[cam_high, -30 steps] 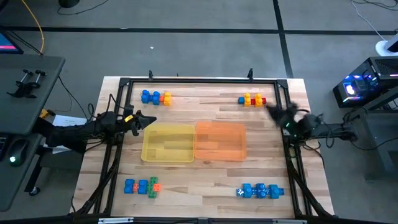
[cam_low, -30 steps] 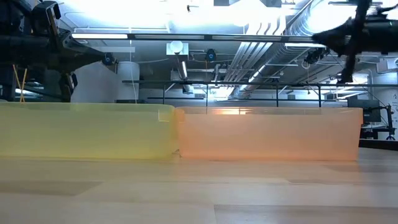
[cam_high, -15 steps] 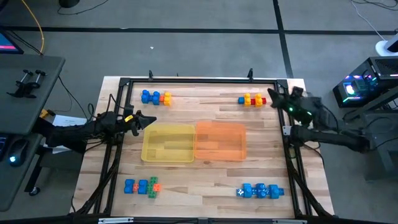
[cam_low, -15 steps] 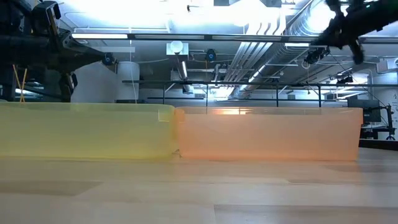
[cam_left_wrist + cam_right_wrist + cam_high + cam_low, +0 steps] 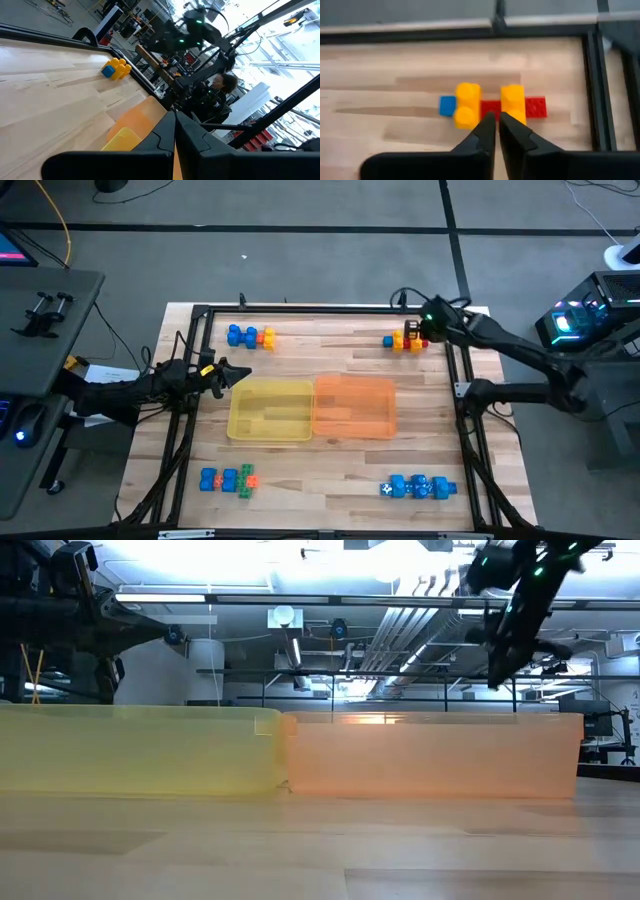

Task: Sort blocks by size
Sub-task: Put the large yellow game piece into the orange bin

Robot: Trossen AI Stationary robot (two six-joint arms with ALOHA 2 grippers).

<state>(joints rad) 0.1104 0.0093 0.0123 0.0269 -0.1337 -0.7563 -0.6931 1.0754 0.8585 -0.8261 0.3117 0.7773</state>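
Four groups of blocks lie on the table: far left, far right, near left, near right. My right gripper hangs shut above the far right group, clear of it. Its wrist view shows that row: a blue block, two yellow blocks and red blocks, with the gripper over the middle red one. My left gripper waits shut at the table's left side, beside the yellow tray; its own view shows the fingers closed.
A translucent yellow tray and an orange tray stand side by side at the table's middle; in the low view they fill the front. A black frame runs around the table top. A person shows beyond the table.
My right gripper has swung from the table's right edge toward the far edge and leftward, tipping to point down over the far right group of blocks. The blocks have not moved.
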